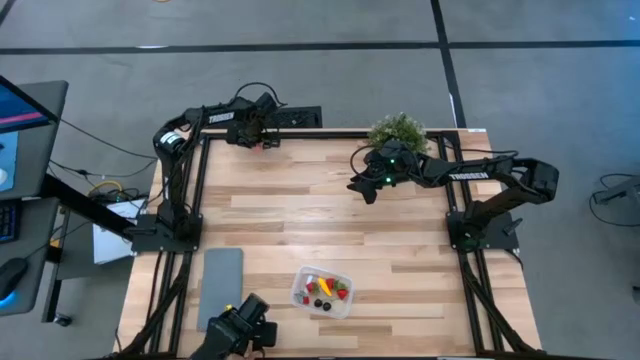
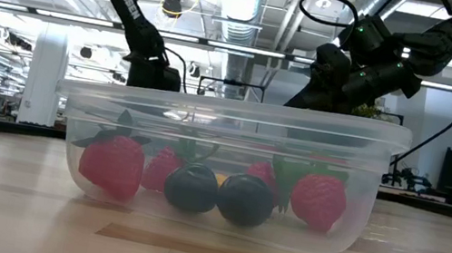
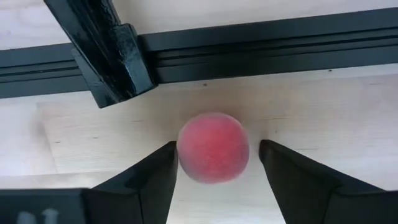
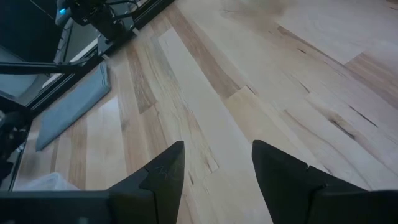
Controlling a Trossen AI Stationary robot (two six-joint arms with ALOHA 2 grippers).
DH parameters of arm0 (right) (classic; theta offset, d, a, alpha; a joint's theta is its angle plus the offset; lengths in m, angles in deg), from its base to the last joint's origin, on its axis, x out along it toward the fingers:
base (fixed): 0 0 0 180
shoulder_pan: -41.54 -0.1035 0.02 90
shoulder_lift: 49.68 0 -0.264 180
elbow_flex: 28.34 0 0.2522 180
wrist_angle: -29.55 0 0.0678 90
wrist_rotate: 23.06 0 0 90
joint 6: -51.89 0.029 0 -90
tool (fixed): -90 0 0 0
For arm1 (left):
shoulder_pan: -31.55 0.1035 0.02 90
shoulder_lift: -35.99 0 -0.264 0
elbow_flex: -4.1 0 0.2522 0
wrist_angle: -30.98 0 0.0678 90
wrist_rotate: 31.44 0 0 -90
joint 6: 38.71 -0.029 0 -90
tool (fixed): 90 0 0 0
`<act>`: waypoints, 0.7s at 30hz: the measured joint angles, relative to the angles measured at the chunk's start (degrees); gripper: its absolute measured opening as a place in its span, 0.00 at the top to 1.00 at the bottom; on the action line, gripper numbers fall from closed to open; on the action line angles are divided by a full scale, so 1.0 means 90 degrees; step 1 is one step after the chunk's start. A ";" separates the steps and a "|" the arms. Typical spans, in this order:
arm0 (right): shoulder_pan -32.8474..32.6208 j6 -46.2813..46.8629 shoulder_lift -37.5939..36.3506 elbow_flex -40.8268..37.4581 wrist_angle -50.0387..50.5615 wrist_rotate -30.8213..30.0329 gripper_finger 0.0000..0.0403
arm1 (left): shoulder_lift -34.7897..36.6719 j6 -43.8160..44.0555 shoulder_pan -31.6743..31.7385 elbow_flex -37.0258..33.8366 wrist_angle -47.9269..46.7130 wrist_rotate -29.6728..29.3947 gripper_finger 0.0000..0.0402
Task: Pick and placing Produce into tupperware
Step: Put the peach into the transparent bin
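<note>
The clear tupperware stands near the table's near edge. In the low view it holds red strawberries, two black berries and, seen from above, a yellow piece. My left gripper is down at the far-left edge, open. Its fingers stand on either side of a pink-red round fruit that rests on the wood by the black rail. My right gripper hovers open over the far middle of the table, and its wrist view shows only bare wood between the fingers. My left gripper comes at the pink-red fruit from above, with a finger on each side. One finger stands right at the fruit's side, and I cannot tell whether it touches. The other finger is a small gap away. The fruit sits on the table.
A flat grey slab lies left of the tupperware. A leafy green plant stands at the far edge behind the right arm. Black frame rails run along the table's sides. Bare wood lies across the middle of the table.
</note>
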 joint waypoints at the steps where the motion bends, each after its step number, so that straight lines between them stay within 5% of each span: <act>1: 0.0000 0.0002 0.0000 0.0000 0.0000 -0.0001 0.47 | -0.0039 0.0010 -0.0008 -0.0002 0.0014 -0.0002 0.44; 21: 0.0001 0.0002 0.0001 0.0000 0.0000 -0.0002 0.47 | -0.0060 0.0132 0.0094 -0.0038 0.0321 -0.0212 0.49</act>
